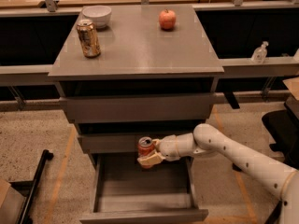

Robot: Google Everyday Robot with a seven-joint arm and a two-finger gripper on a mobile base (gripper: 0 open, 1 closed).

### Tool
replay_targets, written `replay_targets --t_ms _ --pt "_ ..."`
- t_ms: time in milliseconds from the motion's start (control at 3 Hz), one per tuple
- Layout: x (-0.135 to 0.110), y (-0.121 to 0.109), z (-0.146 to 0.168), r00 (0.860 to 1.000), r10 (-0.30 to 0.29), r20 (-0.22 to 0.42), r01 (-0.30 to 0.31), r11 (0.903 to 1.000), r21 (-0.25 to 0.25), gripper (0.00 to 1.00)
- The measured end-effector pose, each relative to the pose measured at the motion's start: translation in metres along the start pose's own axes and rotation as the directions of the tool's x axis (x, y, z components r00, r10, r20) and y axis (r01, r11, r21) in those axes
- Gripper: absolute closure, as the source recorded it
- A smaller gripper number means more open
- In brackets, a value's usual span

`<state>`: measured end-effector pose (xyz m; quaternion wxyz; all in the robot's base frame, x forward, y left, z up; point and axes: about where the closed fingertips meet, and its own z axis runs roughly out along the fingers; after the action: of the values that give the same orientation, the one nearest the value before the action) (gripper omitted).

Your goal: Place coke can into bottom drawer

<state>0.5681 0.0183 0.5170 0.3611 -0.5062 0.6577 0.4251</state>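
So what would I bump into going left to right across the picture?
Gold can → coke can → apple → bottle. The end effector holds the coke can over the open bottom drawer.
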Motion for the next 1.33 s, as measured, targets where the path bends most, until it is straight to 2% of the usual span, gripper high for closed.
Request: replay_targets --t_ms 667,1000,1333 --pt "0.047 -0.019 0.039 0.996 -0.091 0.006 0.091 0.9958 -0.008 1.0" --pt "0.073 -0.028 0.052 0.995 -0.094 0.02 0.093 0.9951 0.034 1.0" --pt "0.077 -0.028 0.055 0.996 -0.091 0.021 0.091 0.9952 0.037 1.0"
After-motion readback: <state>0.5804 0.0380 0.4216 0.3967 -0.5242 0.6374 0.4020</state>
